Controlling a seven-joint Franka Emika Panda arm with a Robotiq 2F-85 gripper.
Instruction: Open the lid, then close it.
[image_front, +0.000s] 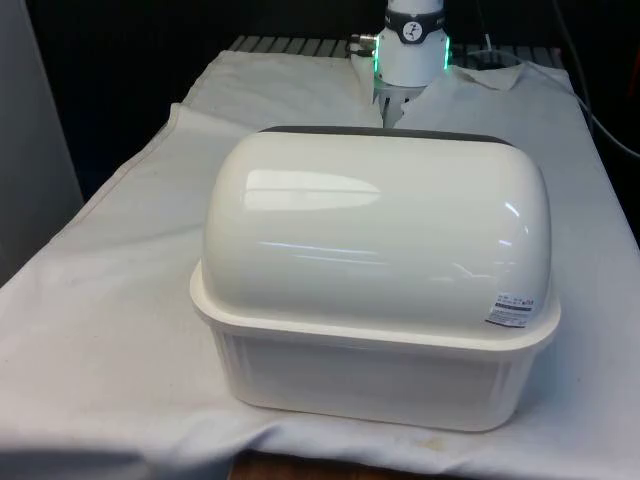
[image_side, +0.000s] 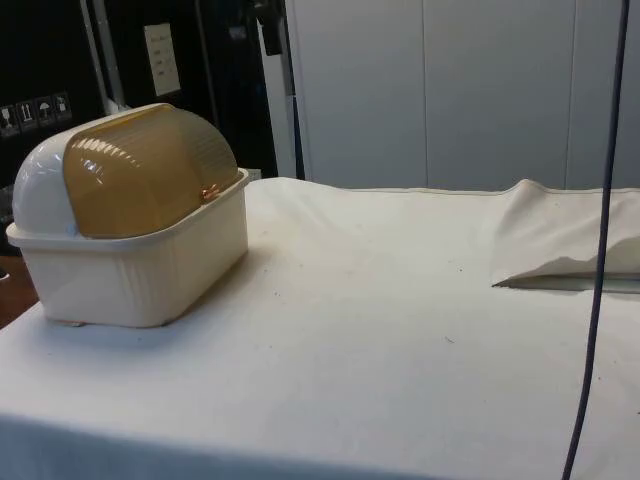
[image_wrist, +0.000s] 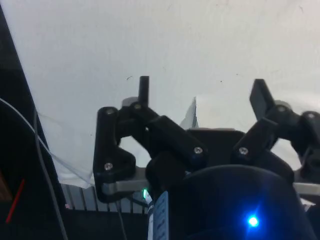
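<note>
Pincer (image_wrist: 200, 90), black, two-fingered, seen in the wrist view with fingers spread wide and nothing between them; below it lies bare white cloth (image_wrist: 150, 40) over the bench. No contact with anything.

Cream plastic bread box with a domed top (image_front: 375, 290) stands on the cloth at the near end in the front view, its smooth cream back turned to that camera. Side view gives the other face: translucent amber ribbed roll-top lid (image_side: 150, 170), pulled fully down and closed, with a small handle (image_side: 210, 192) at its lower edge where it meets the box rim.

Key relation: box lies well apart from the pincer, with an open stretch of cloth between them, and the lid's handle faces the robot's end of the bench (favourable, I judge). Box's long axis runs across the bench. Opening step not yet begun; the approach would need to come in low at the handle.
</note>
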